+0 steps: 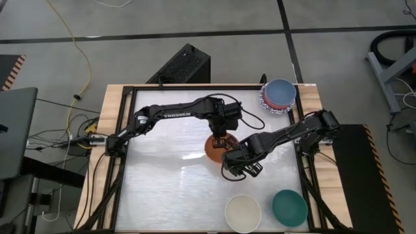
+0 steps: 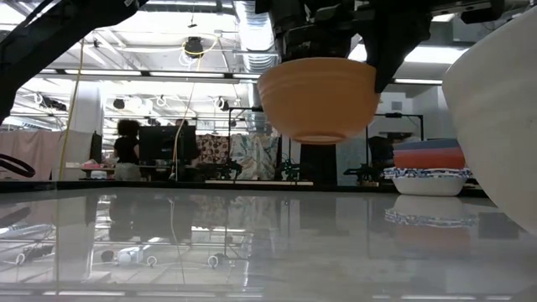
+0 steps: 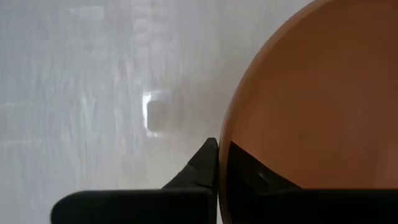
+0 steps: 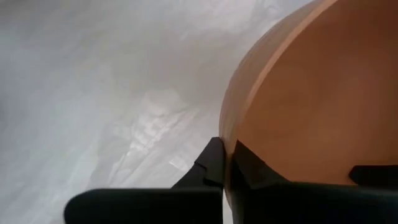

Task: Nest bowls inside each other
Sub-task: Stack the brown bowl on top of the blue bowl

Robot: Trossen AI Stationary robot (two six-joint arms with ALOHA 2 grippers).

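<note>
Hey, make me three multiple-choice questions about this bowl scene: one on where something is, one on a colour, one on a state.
1. Where is the stack of bowls?
A. far right corner of the table
B. near left corner
C. table's middle

2. What colour is the bowl beside the cream bowl at the near edge?
A. red
B. teal
C. yellow

3. How is the orange bowl?
A. resting on the table
B. lifted clear, both claws on its rim
C. upside down in the stack

Answers: 1 A, the high view shows it there. 2 B, the teal bowl sits to its right. 3 B, the low view shows it airborne; left claw and right claw each pinch the rim.
</note>
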